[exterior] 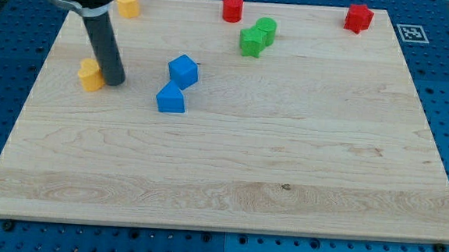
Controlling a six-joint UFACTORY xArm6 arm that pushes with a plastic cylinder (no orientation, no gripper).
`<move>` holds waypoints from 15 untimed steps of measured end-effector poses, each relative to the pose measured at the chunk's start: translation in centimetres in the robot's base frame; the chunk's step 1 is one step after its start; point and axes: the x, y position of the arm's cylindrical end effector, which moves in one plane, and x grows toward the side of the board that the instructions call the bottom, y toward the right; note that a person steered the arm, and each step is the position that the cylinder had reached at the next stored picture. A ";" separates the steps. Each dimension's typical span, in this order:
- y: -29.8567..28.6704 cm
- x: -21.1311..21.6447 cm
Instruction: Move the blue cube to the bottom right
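The blue cube (183, 70) sits left of the board's middle, in the upper half. A second blue block (171, 98), wedge-topped, lies just below it, touching or nearly touching. My tip (113, 81) is at the view's left, well left of the blue cube and right next to a yellow block (91, 75). The dark rod rises from the tip toward the view's top left.
Another yellow block (128, 4) sits at the top left edge. A red cylinder (232, 8) is at top centre, a red block (358, 18) at top right. A green block (252, 42) and a green cylinder (265, 29) touch each other. The wooden board (283, 184) lies on a blue pegboard.
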 end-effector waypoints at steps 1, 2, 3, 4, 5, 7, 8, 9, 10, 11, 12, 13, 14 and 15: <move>-0.9 0.0; 1.2 0.0; 6.8 -0.8; 9.9 -0.9; 11.0 -0.9; 11.0 -1.6; 11.0 -1.6; 10.0 -1.8; 6.5 -5.0; 5.9 -9.2; 6.8 -9.0; 8.5 -6.7; 11.9 -3.9; 16.2 -1.3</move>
